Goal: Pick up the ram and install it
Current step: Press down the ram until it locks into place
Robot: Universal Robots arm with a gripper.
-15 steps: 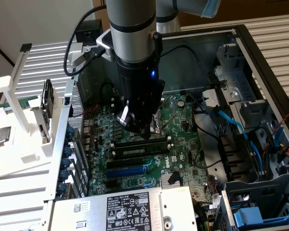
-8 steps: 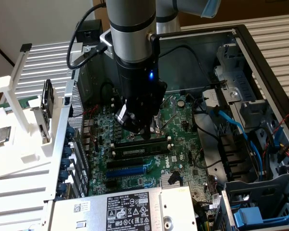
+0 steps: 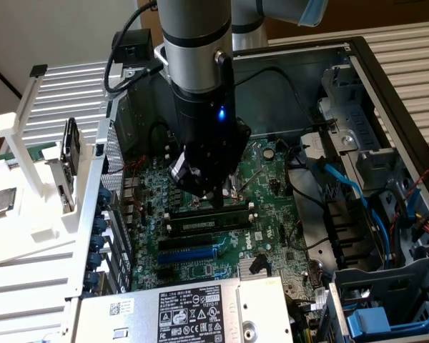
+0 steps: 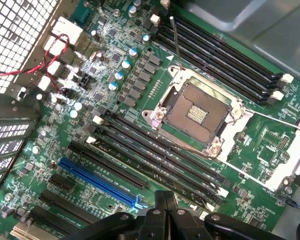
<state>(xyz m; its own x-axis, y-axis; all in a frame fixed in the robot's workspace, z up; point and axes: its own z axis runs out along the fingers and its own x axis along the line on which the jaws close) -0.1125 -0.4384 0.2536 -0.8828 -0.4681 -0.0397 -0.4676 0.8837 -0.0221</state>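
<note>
Over the middle of the open computer case [image 3: 386, 86], the claw [image 3: 213, 194] hangs with its fingers pressed together, and nothing shows between them; in the wrist view the closed claw [image 4: 165, 202] points down at the green motherboard [image 4: 115, 95], just short of the row of long black memory slots [image 4: 155, 160] that run beside the empty processor socket [image 4: 197, 112]. In the exterior view the claw's tip is just above, perhaps touching, a long narrow stick with a pale label that sits along one of those slots; I take this to be the ram [image 3: 204, 223], lying level in the slot rather than carried. On that reading the pick-up is done and the stick is already in place on the board, so what is left, at most, is pressing it fully home. Whether the latches at the slot ends have snapped shut cannot be told, nor whether the claw is actually bearing on the stick's edge or only hovering over it. Just beyond the ram, toward the near edge of the board, lies a blue card slot [image 3: 189, 254]. Well apart, on the exterior view's left outside the case, a white rack [image 3: 18, 128] stands with a square silver chip [image 3: 0, 202] resting on it, untouched.
</note>
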